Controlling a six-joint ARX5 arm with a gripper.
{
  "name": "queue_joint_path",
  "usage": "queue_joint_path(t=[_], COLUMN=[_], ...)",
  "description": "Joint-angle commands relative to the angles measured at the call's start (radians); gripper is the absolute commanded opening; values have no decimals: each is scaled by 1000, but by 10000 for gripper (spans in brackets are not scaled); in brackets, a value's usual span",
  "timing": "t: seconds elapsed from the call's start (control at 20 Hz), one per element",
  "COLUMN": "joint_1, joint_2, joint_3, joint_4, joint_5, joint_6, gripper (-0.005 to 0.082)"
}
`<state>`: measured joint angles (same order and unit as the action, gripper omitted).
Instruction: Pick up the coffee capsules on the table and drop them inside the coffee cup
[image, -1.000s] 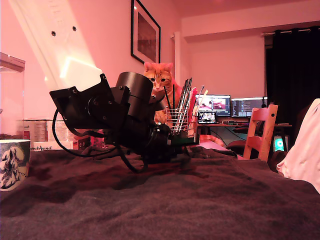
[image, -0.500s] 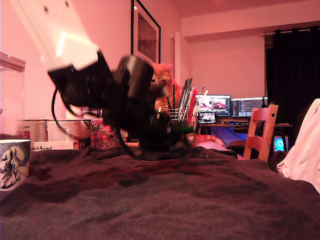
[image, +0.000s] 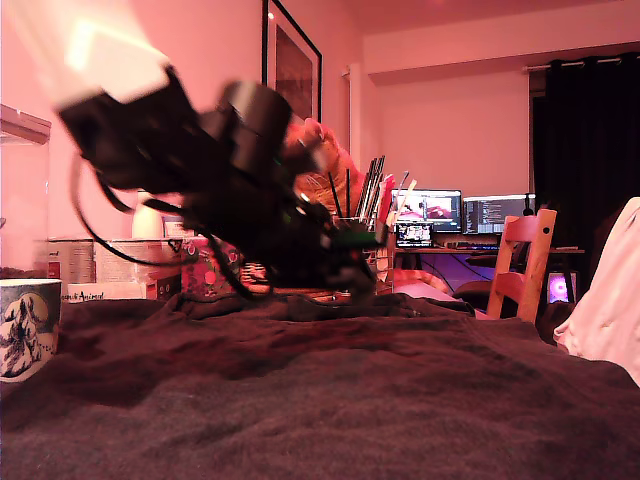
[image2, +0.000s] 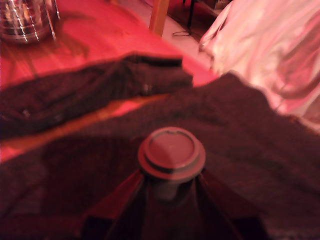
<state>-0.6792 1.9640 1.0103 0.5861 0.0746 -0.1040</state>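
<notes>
arm risen, fingers (image2: 171, 192) gripping capsule (image2: 171, 153)

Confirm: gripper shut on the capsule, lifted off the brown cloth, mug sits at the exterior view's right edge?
Not quite. The mug sits at the exterior view's left edge, not the right; the exterior view shows it. The rest stands: in the wrist view the gripper is shut on the capsule, held above the brown cloth.
</notes>
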Motion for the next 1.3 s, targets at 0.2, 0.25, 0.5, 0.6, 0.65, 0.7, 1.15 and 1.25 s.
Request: queue_joint_path(t=[0.2,0.25,0.5,0.6,0.65,0.7,1.15,1.25], joint_1=[11,17,43,49,52,56,89,101], joint_2=[-151,-174,-277,-313,-332,-349,-507,-551], joint_3=[-156,-182,-293,-325,-342,-359,-528,-566], joint_4=[55,63,96,95,96,96,100,100], joint_5=[-1,-1,-5,-5,-5,-7,-78,-92], joint_6=[6,-2,-28,-28,-29,-36,-77,-80], gripper=[210,210,210,210,210,210,210,210])
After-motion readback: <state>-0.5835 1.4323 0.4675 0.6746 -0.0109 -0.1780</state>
